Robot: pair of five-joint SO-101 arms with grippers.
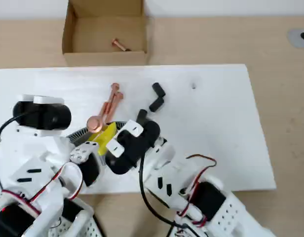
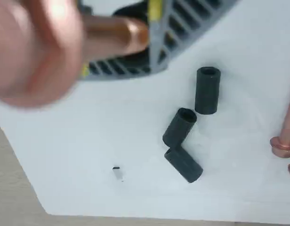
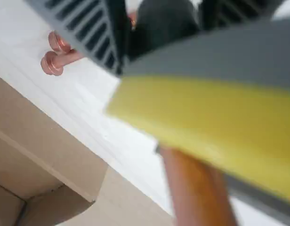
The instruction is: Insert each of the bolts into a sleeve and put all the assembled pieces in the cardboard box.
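Both arms folded in, tools meeting at the near-middle of the tabletop (image 1: 216,138)

Left arm (image 1: 41,118) comes up from the near-left corner with its black elbow motor held high. The forearm doubles back down toward the middle, and the left tool (image 1: 100,134) is clamped on a bolt (image 1: 95,123), head up, shaft against a yellow pad. Right arm (image 1: 181,182) comes in from the near-right edge and leans toward the left arm, wrist low. The right tool (image 1: 123,138) sits just beside the left one, almost touching — its state can't be read. Cables loop off both bases.
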